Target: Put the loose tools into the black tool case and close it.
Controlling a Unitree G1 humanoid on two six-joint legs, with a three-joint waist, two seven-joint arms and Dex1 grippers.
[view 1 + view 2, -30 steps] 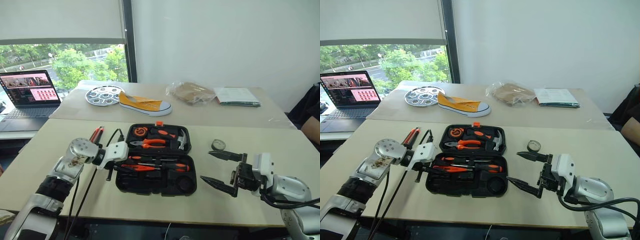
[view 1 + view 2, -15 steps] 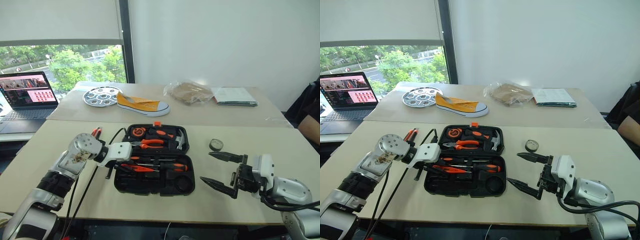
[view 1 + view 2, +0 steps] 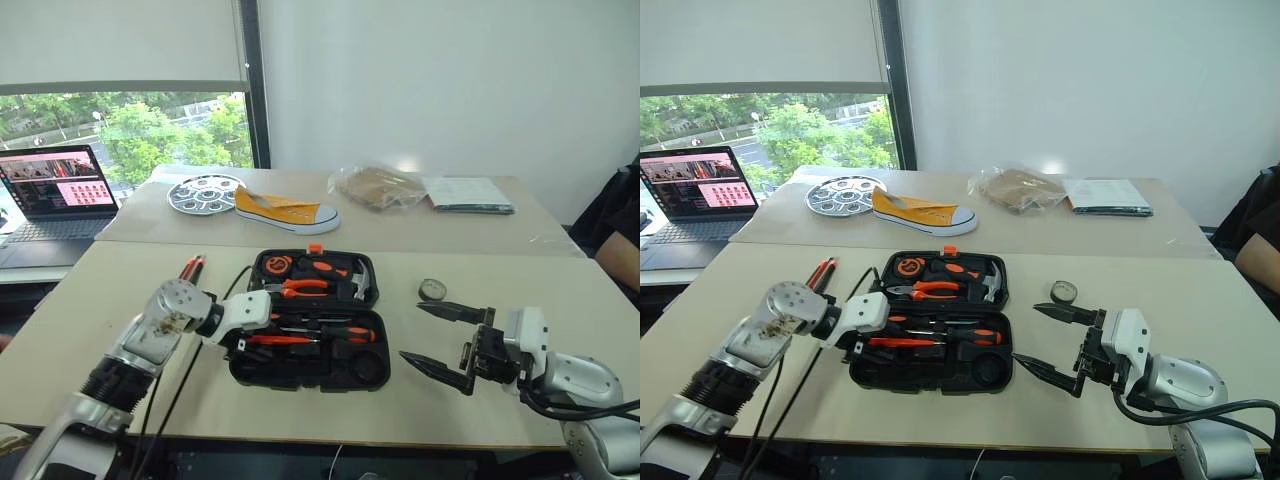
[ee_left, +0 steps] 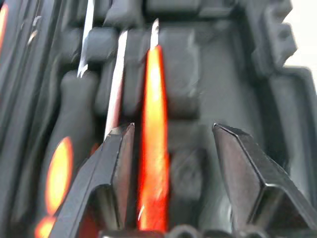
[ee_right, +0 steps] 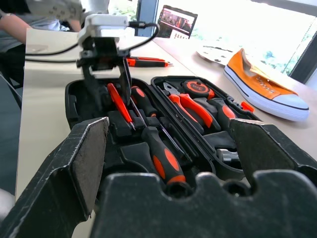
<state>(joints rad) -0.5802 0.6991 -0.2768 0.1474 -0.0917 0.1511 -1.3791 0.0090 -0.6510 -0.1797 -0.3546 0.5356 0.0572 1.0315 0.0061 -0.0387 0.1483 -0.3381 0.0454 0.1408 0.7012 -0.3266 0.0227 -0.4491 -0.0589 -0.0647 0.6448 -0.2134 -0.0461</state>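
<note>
The black tool case (image 3: 310,378) lies open on the near table. Its far half holds pliers, a hammer and a tape measure. Two screwdrivers (image 3: 340,333) lie in the near half. My left gripper (image 3: 240,343) points down into the case's left end, open. The slim orange tool (image 4: 153,124) lies in its slot between the fingers, close to one finger (image 4: 116,163). My right gripper (image 3: 412,331) hovers open to the right of the case, holding nothing. A small dark tape roll (image 3: 433,289) lies on the table behind it. An orange-and-black utility knife (image 3: 191,268) lies left of the case.
On the far table are a round metal tray (image 3: 205,192), a yellow shoe (image 3: 285,210), a plastic bag (image 3: 380,185) and a booklet (image 3: 470,193); a laptop stands on a separate surface to the left. A person's arm (image 3: 625,235) shows at the right edge.
The left gripper's fingers have opened around the slim orange tool at the case's left end, and it has edged slightly towards the case. The right arm has kept still.
</note>
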